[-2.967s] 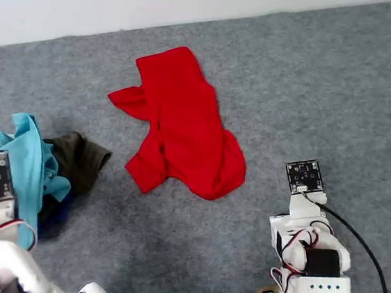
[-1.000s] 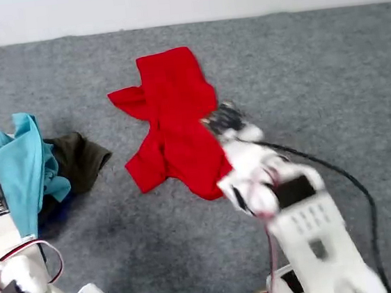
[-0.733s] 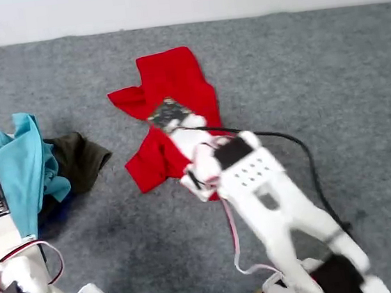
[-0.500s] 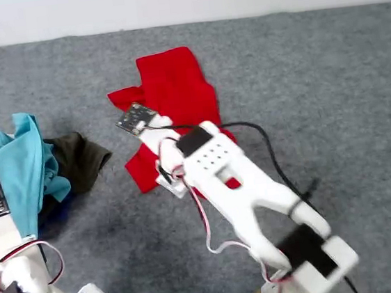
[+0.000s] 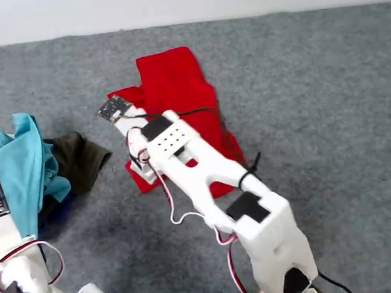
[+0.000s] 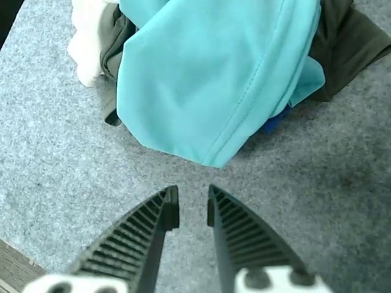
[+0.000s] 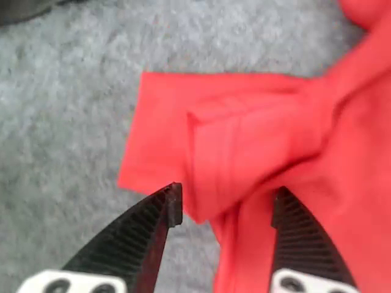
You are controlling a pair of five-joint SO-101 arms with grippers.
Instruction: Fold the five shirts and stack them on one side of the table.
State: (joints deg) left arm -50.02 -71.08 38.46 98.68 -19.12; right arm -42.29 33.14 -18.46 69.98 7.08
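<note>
Right pincer wide open, straddling red shirt edge.

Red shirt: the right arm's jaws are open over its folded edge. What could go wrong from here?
1. The right gripper stands with jaws open astride a doubled fold of the red shirt; closing may catch several layers, so the cloth could bunch instead of spreading.
2. In the high view the right arm and its cable lie across the shirt; pulling might drag the whole garment.
3. The teal shirt lies near; a pull that way may tangle them.
</note>
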